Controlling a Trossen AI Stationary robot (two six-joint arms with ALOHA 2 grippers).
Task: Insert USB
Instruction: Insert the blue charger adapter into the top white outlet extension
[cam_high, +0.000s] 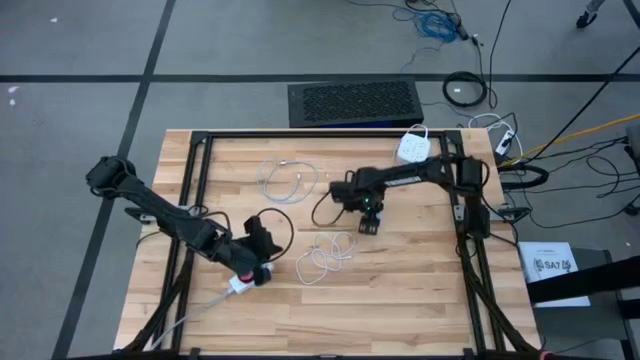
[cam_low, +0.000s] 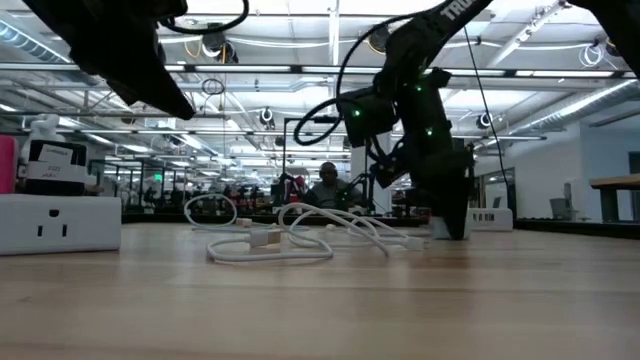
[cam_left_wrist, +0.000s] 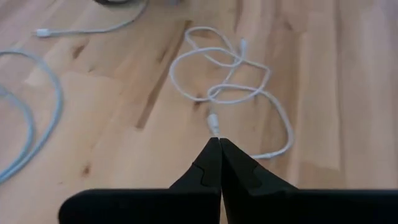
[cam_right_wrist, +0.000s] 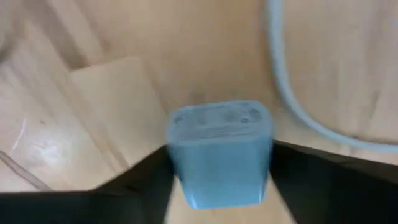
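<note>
Left wrist view: my left gripper (cam_left_wrist: 219, 142) is shut short of the USB plug (cam_left_wrist: 213, 122), cable trailing up-frame; right gripper (cam_right_wrist: 219, 180) opens around the charger block (cam_right_wrist: 220, 149), centre frame.

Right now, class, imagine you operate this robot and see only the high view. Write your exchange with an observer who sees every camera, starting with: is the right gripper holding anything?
Observer: No. The right wrist view shows the right gripper opening around a pale block.
Operator: And the left gripper?
Observer: The left gripper is shut. A cable plug lies on the table well beyond its fingertips, so it is not pinched.
Operator: How low is the right gripper?
Observer: In the low view it reaches down to the table.
</note>
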